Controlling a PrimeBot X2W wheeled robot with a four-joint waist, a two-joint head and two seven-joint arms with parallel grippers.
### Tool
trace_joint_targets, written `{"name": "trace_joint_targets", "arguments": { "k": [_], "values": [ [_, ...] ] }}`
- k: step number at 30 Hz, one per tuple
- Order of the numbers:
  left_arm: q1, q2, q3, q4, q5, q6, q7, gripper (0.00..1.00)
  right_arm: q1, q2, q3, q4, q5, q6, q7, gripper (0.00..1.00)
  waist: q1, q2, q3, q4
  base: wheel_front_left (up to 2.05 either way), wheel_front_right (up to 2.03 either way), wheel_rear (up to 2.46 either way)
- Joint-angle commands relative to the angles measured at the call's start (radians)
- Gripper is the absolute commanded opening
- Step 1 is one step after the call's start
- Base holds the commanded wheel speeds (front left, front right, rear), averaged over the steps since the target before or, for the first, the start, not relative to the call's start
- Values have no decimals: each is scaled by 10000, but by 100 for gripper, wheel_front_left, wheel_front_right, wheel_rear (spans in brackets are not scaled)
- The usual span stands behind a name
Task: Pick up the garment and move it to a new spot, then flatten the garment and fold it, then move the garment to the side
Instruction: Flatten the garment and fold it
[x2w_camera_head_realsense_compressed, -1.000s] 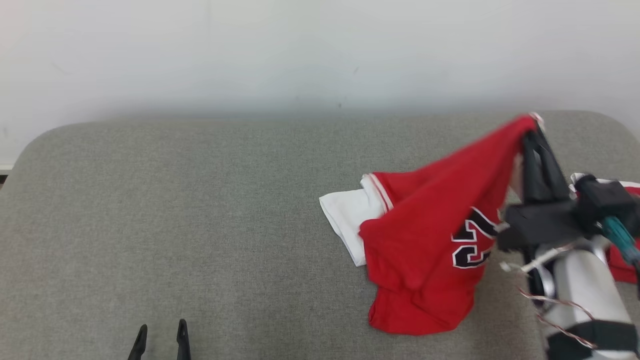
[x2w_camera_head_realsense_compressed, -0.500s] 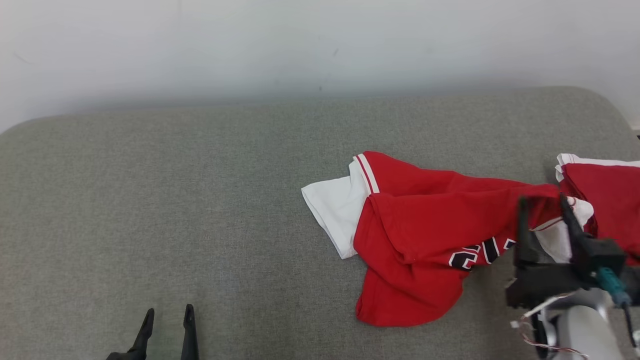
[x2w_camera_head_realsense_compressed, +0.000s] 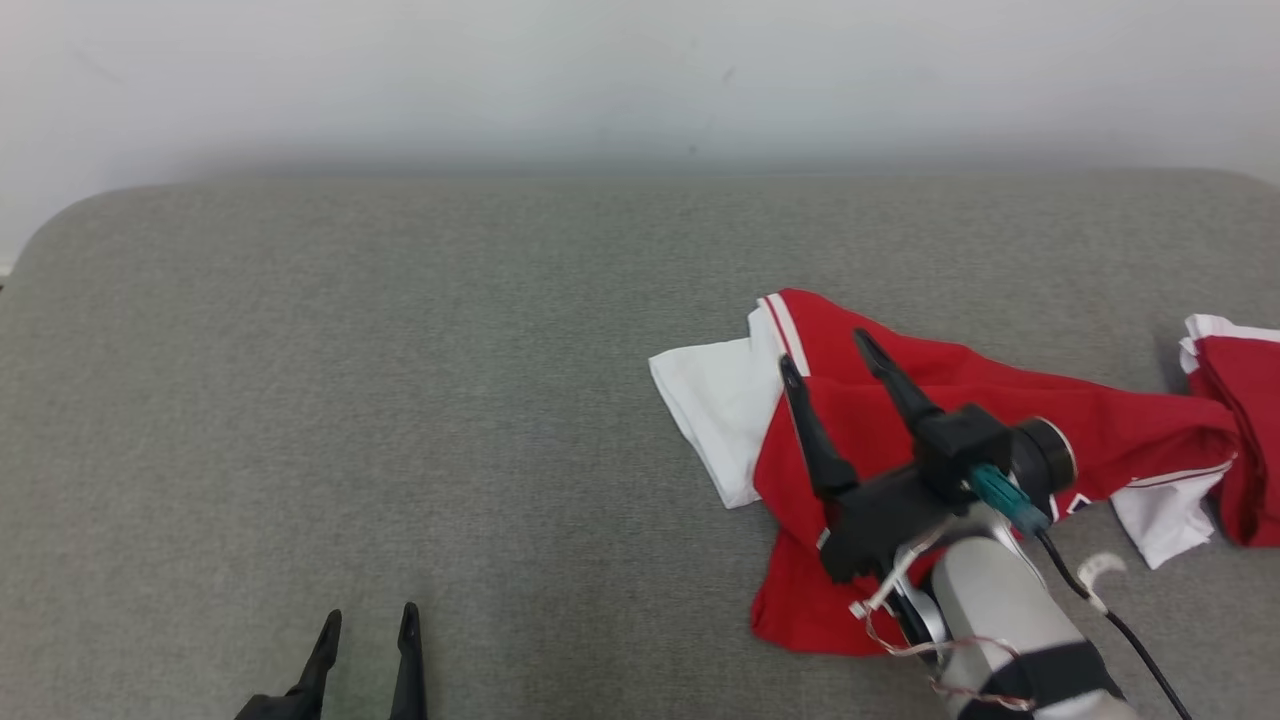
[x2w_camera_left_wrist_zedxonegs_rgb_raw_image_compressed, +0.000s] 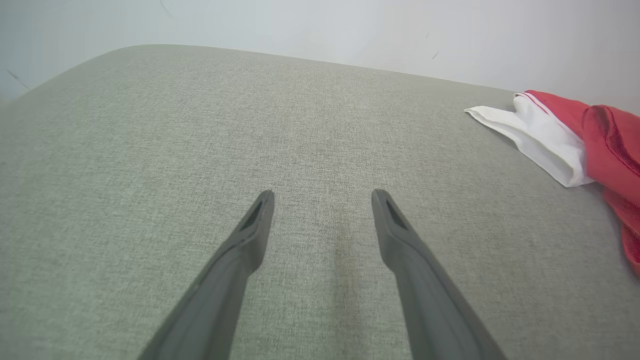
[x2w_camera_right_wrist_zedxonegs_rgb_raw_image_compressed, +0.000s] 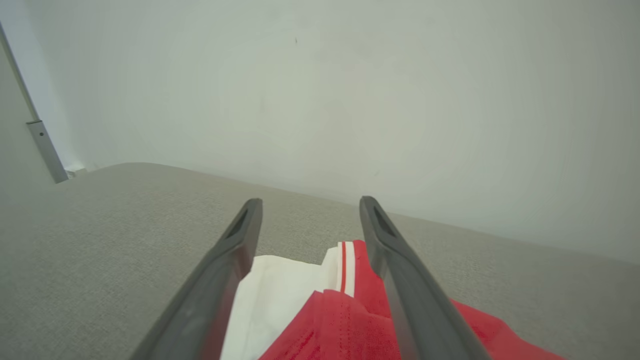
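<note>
The garment (x2w_camera_head_realsense_compressed: 1110, 425), a red jersey with white sleeves and trim, lies crumpled on the right part of the grey padded surface (x2w_camera_head_realsense_compressed: 400, 380) and reaches nearly to the right edge of the head view. My right gripper (x2w_camera_head_realsense_compressed: 826, 352) hovers open over the garment's left part, near the white sleeve (x2w_camera_head_realsense_compressed: 715, 400), holding nothing. Along its fingers in the right wrist view, the right gripper (x2w_camera_right_wrist_zedxonegs_rgb_raw_image_compressed: 309, 202) stands above the garment (x2w_camera_right_wrist_zedxonegs_rgb_raw_image_compressed: 330, 320). My left gripper (x2w_camera_head_realsense_compressed: 369, 614) is open at the lower left, well apart from the cloth. Below the left gripper (x2w_camera_left_wrist_zedxonegs_rgb_raw_image_compressed: 322, 195) is bare grey fabric, with the garment (x2w_camera_left_wrist_zedxonegs_rgb_raw_image_compressed: 607, 140) far right.
A pale wall (x2w_camera_head_realsense_compressed: 600, 80) runs behind the surface, whose far corners are rounded. A metal post (x2w_camera_right_wrist_zedxonegs_rgb_raw_image_compressed: 45, 150) stands at the far left in the right wrist view. The left and middle of the surface give free room.
My right gripper has opened and let go of the garment, which dropped from its raised peak onto the surface. The right arm then swung left over the cloth. The head camera shifted.
</note>
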Motion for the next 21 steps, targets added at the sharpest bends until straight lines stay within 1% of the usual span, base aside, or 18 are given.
{"name": "trace_joint_targets", "arguments": {
  "k": [1,2,3,6,11,13,14,15,16,19,21],
  "values": [
    [-101,-1,-93,38,-76,60,-32,100,-549,-29,395,448,200,-27,-8,100,-1,0,154,407,0,0,0],
    [-121,-1,-145,38,-92,77,-32,100,-824,-80,677,779,215,-25,32,100,-1,0,180,522,0,0,0],
    [-170,-3,-306,52,-190,139,-32,100,-1361,-120,1095,1420,454,-27,202,100,-1,0,248,788,0,0,0],
    [-196,0,-489,53,-299,208,-32,100,-2051,-196,1613,2356,706,-27,607,100,-1,0,327,1135,0,0,0],
    [-208,-5,-671,-4,-422,321,-32,100,-3088,-412,2376,3946,866,-27,1971,100,-1,0,505,1516,0,0,0],
    [-259,-3,-738,-17,-480,361,-32,100,-3505,-456,2690,4408,990,-27,2522,100,-1,0,561,1622,0,0,0],
    [-259,-3,-738,-17,-480,361,-32,100,-3505,-456,2690,4408,990,-27,2522,100,-1,0,561,1622,0,0,0],
    [-277,-5,-791,-24,-508,395,-32,100,-3740,-539,2839,4628,933,-27,2799,98,-1,0,593,1677,0,0,0],
    [-281,-5,-835,-31,-538,408,-32,100,-3863,-559,2954,4895,1027,-27,3135,94,-1,0,615,1719,0,0,0],
    [-369,-5,-1020,-70,-591,423,-32,100,-4303,-648,3347,5521,1244,-27,3982,94,-1,0,697,1903,0,0,0],
    [-418,-2,-1127,-97,-596,441,-32,100,-4475,-653,3616,5985,1466,-27,4784,95,-1,0,728,2015,0,0,0]
  ]
}}
